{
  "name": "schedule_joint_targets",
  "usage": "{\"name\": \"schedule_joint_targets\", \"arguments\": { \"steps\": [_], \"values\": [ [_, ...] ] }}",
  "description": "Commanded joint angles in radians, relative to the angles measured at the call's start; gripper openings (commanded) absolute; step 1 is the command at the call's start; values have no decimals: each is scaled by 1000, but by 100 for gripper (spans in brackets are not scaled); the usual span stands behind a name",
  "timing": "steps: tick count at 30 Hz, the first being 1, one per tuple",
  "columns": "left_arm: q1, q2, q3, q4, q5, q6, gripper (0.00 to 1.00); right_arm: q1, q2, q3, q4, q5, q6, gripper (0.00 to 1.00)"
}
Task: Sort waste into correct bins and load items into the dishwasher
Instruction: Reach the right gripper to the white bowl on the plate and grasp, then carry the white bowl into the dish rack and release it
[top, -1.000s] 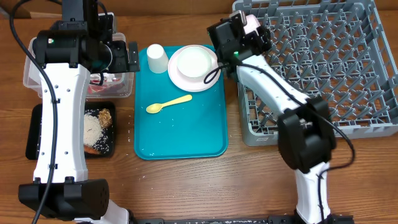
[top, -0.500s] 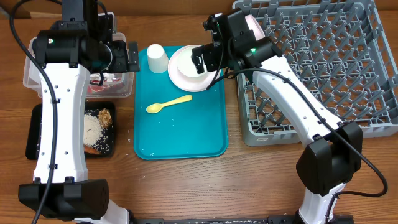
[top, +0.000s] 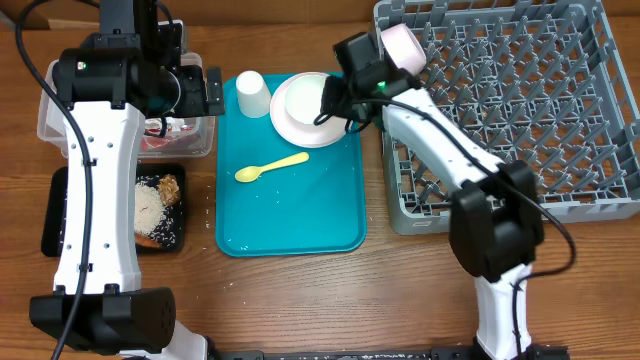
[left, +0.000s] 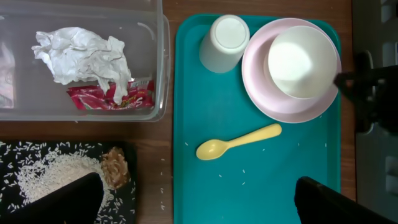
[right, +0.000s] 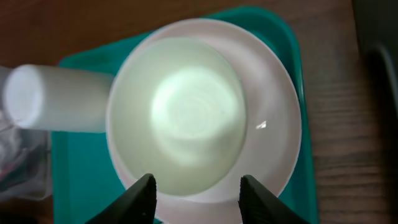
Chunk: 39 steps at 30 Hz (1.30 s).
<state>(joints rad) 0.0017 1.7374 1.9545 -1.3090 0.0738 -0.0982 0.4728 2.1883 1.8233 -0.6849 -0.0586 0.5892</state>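
Observation:
My right gripper (top: 332, 103) (right: 202, 199) is open just above a white bowl (top: 303, 98) (right: 180, 112) that sits on the pale plate (top: 290, 132) (right: 277, 143). A white cup (top: 253, 93) stands upside down beside it. A yellow spoon (top: 272, 167) lies on the teal tray. Another pale bowl (top: 403, 45) sits in the grey dish rack (top: 520, 120). My left gripper (top: 205, 92) (left: 199, 202) is open and empty, high up. Crumpled paper (left: 84, 53) and a red wrapper (left: 112, 98) lie in the clear tub (left: 158, 74). Rice (left: 56, 174) and brown food (left: 115, 168) lie in the black tray (top: 60, 215).
The teal tray (top: 290, 215) lies between the bins and the rack, with stray rice grains on it. The rack fills the right side of the table. The left arm stands over the tub and black tray.
My right arm swung from the rack's left edge to over the plate and bowl, then turned its wrist. The pale bowl in the rack came into view. The left arm has not moved.

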Motion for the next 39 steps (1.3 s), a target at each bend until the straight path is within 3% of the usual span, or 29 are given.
{"name": "schedule_joint_targets", "arguments": {
  "steps": [1, 9, 20, 27, 32, 39],
  "values": [
    [-2, 7, -4, 5, -3, 5, 100, 4, 51, -10, 11, 26, 114, 47],
    [-2, 7, -4, 5, -3, 5, 100, 5, 114, -10, 18, 35, 119, 44],
    [-2, 7, -4, 4, -3, 5, 100, 3, 95, -8, 16, 35, 109, 4],
    [-2, 7, -4, 5, -3, 5, 100, -14, -61, 72, -110, 99, -26, 4],
    [-2, 7, -4, 5, -3, 5, 100, -29, -191, 187, -290, 271, -100, 4],
    [-2, 7, -4, 4, -3, 5, 100, -37, -299, 205, -472, 858, -82, 4]
  ]
}}
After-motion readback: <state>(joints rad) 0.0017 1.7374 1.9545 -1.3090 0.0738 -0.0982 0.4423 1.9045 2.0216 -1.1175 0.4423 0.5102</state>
